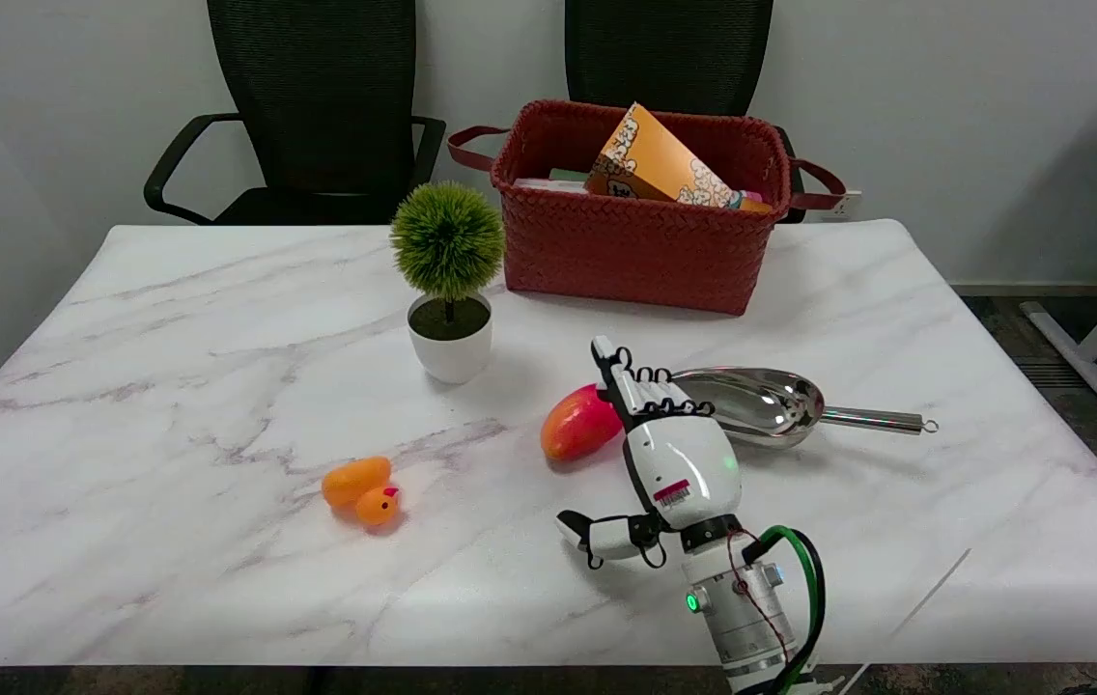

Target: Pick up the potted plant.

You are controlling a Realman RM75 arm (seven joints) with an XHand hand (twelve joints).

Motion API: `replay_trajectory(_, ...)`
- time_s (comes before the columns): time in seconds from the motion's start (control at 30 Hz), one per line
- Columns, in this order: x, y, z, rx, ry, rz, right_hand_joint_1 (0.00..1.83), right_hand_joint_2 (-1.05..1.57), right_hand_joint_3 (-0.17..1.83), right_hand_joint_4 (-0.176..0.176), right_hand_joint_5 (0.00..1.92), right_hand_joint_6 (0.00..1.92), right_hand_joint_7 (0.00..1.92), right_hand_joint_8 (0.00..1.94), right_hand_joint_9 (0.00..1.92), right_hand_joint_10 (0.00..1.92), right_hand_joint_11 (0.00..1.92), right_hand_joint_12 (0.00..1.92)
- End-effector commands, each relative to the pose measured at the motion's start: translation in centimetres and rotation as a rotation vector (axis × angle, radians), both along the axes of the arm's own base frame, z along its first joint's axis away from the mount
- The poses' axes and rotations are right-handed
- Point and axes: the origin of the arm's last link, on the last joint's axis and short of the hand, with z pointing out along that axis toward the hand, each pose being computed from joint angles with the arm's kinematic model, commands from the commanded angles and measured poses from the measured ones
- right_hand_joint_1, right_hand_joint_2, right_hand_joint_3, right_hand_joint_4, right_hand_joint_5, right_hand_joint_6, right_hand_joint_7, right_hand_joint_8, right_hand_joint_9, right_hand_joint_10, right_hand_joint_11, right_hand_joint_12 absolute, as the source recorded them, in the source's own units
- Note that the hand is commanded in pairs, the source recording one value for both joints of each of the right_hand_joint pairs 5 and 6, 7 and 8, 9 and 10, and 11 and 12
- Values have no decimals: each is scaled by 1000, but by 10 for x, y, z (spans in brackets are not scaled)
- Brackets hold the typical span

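Marble table [172,319]: plant [449,290] near the far edge, my right hand [664,454] spread empty, lined up to reach.

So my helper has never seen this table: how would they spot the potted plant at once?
Find the red woven basket at the table's far edge. Just left of its front corner stands the potted plant, the only upright thing there: a round green tuft in a small white pot.

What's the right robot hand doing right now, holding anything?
Right robot hand: open, fingers extended, holding nothing; the potted plant stands untouched on the table.
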Motion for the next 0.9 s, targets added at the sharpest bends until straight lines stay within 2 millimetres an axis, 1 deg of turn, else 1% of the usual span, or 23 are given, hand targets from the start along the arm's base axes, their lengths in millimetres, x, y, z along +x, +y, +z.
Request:
replay_trajectory(0.03, -2, 2, 4, -11, -14, 15, 1074, 296, 639, 0, 75, 75, 542, 542, 494, 494, 483, 483)
replay_trajectory(0.27, 0, 4, 5, -24, -20, 31, 1075, 303, 646, 0, 73, 73, 541, 541, 494, 494, 483, 483)
replay_trajectory(0.63, 0, 10, 0, -31, -35, 19, 1077, 336, 628, 0, 75, 75, 546, 546, 500, 500, 487, 487)
replay_trajectory(0.9, 2, 10, -1, -33, -41, 28, 1079, 356, 622, 0, 84, 84, 550, 550, 504, 504, 490, 490)
